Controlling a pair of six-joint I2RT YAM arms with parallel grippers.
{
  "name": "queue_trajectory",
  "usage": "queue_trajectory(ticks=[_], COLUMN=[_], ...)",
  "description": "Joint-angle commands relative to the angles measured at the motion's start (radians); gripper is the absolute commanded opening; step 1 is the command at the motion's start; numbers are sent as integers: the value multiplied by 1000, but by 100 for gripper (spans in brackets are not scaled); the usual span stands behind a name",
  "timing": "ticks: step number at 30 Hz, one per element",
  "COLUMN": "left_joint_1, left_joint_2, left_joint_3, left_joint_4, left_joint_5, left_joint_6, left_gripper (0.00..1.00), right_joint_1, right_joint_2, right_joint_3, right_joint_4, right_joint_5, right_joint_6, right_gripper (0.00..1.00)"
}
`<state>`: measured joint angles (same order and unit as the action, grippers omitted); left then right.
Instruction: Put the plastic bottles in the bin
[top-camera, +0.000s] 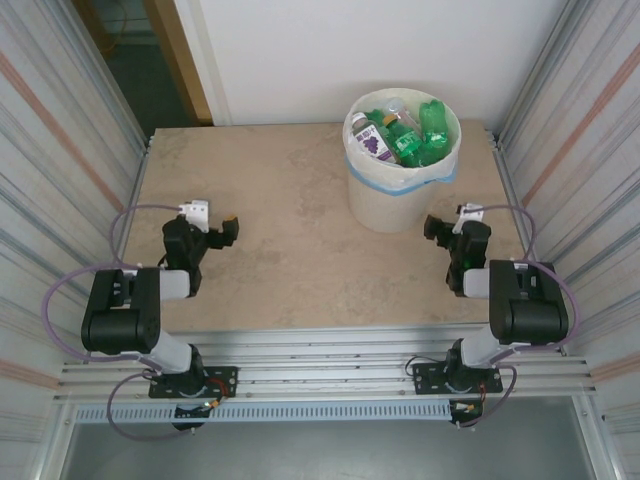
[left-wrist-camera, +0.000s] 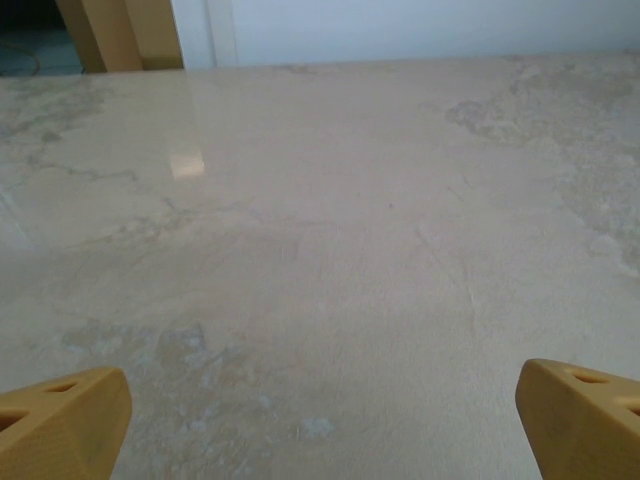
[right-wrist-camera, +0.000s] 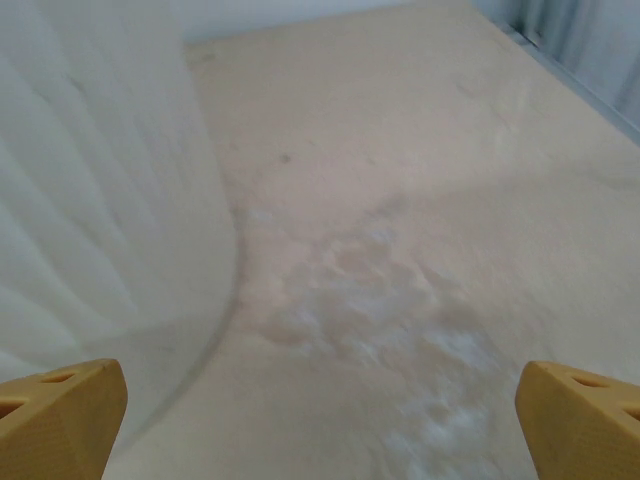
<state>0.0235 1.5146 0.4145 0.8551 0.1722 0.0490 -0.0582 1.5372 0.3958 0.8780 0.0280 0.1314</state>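
We judge the bottles (top-camera: 405, 130) heaped in the bin (top-camera: 385, 205) light, slick and easily crushed, best pinched gently across the waist, while our left claw (top-camera: 228, 232) and right claw (top-camera: 432, 226) rest spread wide, holding nothing.

The left arm (top-camera: 125, 310) and right arm (top-camera: 525, 300) are black with grey tubes. Lilac cables (top-camera: 52, 300) loop at nine and three o'clock. Fingertips (left-wrist-camera: 62, 420) are mustard-yellow.

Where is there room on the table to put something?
The beige marbled tabletop is bare from the left gripper across to the round cream-white plastic bin. It's crowded where the right gripper sits beside it.
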Motion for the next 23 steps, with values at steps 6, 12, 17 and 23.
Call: queue_trajectory(ticks=[6, 12, 17, 23], left_joint_1=[-19, -29, -29, -27], left_joint_2=[-1, -4, 0, -2], left_joint_3=[0, -1, 1, 0], left_joint_4=[-69, -70, -71, -70], left_joint_5=[-44, -64, -65, -65], left_joint_6=[28, 34, 33, 33], left_gripper=[99, 99, 99, 99], right_joint_1=[10, 13, 15, 14], right_joint_2=[5, 3, 2, 2], right_joint_3=[16, 15, 16, 15], right_joint_4=[-84, -83, -83, -84], right_joint_5=[-26, -23, -20, -20], right_joint_6=[-41, -42, -42, -42], right_gripper=[98, 98, 98, 98])
